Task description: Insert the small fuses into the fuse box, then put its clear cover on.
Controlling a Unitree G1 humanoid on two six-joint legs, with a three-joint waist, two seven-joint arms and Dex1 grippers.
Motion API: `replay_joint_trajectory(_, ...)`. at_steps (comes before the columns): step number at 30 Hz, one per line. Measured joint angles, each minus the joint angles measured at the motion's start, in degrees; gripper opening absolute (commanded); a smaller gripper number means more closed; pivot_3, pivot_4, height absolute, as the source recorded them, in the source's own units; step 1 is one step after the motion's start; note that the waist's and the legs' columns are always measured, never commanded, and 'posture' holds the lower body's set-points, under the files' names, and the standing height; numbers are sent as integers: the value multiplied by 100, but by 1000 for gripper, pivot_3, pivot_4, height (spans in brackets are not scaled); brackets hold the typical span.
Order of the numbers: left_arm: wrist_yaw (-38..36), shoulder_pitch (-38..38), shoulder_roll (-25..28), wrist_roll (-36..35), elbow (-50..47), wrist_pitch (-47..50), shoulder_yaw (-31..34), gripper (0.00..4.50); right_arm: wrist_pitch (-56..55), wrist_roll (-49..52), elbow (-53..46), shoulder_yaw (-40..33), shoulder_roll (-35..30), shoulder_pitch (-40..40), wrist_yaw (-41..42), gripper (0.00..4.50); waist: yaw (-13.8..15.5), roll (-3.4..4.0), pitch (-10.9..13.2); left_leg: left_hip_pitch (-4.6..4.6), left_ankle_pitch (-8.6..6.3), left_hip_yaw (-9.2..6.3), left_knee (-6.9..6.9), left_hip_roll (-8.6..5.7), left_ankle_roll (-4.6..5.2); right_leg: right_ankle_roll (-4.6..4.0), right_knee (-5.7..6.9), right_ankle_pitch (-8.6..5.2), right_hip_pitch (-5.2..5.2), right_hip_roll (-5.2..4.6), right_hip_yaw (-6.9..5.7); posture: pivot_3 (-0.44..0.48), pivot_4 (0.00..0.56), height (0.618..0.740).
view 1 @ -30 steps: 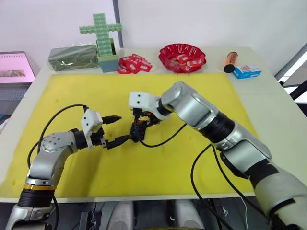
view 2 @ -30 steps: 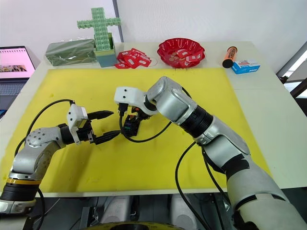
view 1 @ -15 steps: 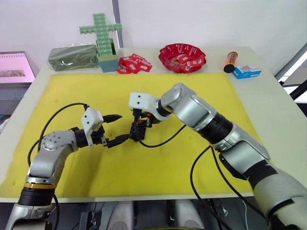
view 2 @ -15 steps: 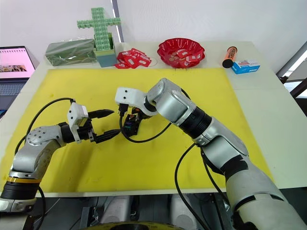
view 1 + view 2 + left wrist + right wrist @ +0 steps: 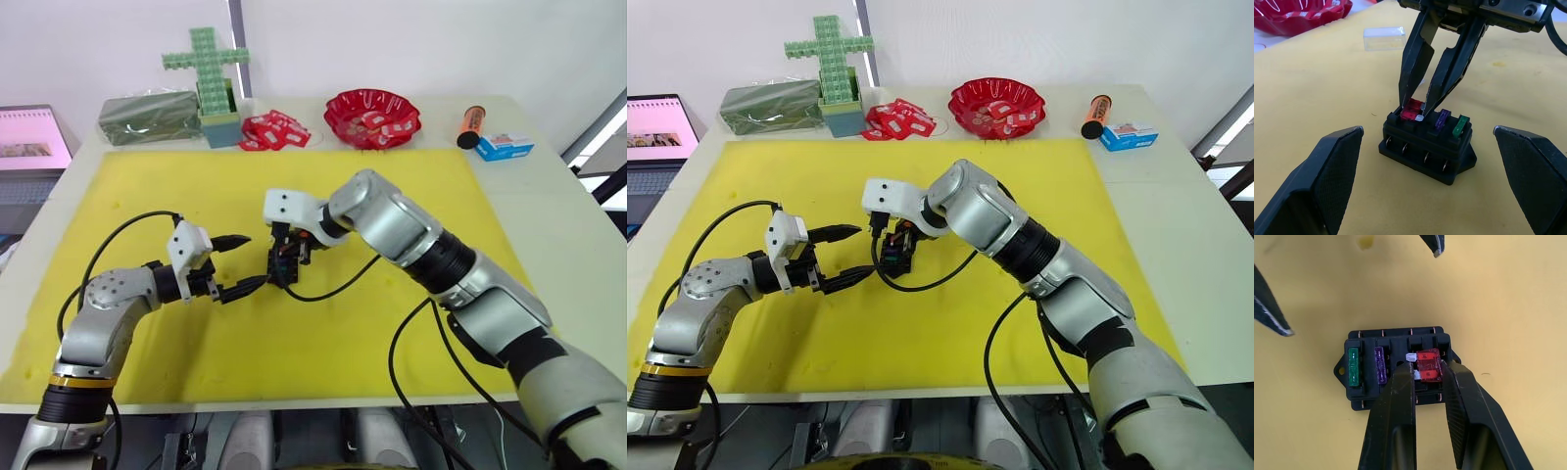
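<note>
The black fuse box [image 5: 1425, 142] sits mid-mat on the yellow mat [image 5: 176, 186]. A green fuse [image 5: 1354, 366] and a purple fuse [image 5: 1380, 364] stand in its slots. My right gripper [image 5: 1427, 369] reaches down onto the box from above and is shut on a red fuse [image 5: 1410, 108], which sits tilted at the box's end slot. A small pale piece [image 5: 1410, 357] shows beside the red fuse. My left gripper [image 5: 253, 260] is open just left of the box, touching nothing. The clear cover [image 5: 1384, 38] lies on the mat beyond the box.
Along the table's back edge are a red bowl [image 5: 372, 116] with packets, loose red-white packets [image 5: 274, 130], a green block cross [image 5: 206, 69], a green box [image 5: 147, 116], an orange cylinder [image 5: 471, 125] and a blue box [image 5: 504, 147]. A laptop [image 5: 29, 142] sits far left.
</note>
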Motion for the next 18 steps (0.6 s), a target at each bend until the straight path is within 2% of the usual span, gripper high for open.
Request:
replay_joint_trajectory(7,-109,68,133,-37,-161,15,2,4500,492,262,-633,-445,-69,-88,12,468,3,0,0,0,0,-2,0,1,0,-2,-1,-1,-1,0,0,0,150,740)
replay_joint_trajectory(11,-276,256,262,-177,-452,116,15,4500,934,436,-1388,-797,-615,21,-41,468,15,0,0,0,0,-2,1,6,0,-17,-6,-10,3,-8,1,0,150,740)
replay_joint_trajectory(14,-429,383,344,-318,-721,113,28,4500,964,631,-2016,-1084,-954,566,-115,468,17,-2,-1,-2,0,-4,-5,11,0,-18,-15,-10,5,-8,0,0,150,740)
replay_joint_trajectory(15,-580,579,398,-443,-1026,65,41,4500,887,723,-2443,-1196,-1271,1022,-106,468,28,-4,-2,-2,-1,-5,-8,13,-1,-18,-29,-10,11,-10,-1,0,150,740)
replay_joint_trajectory(18,-865,967,484,-614,-1476,-30,36,4500,780,774,-2787,-1150,-1932,1879,-77,468,15,6,4,-6,-1,10,-7,10,-1,-21,-50,-11,12,-19,6,0,150,740)
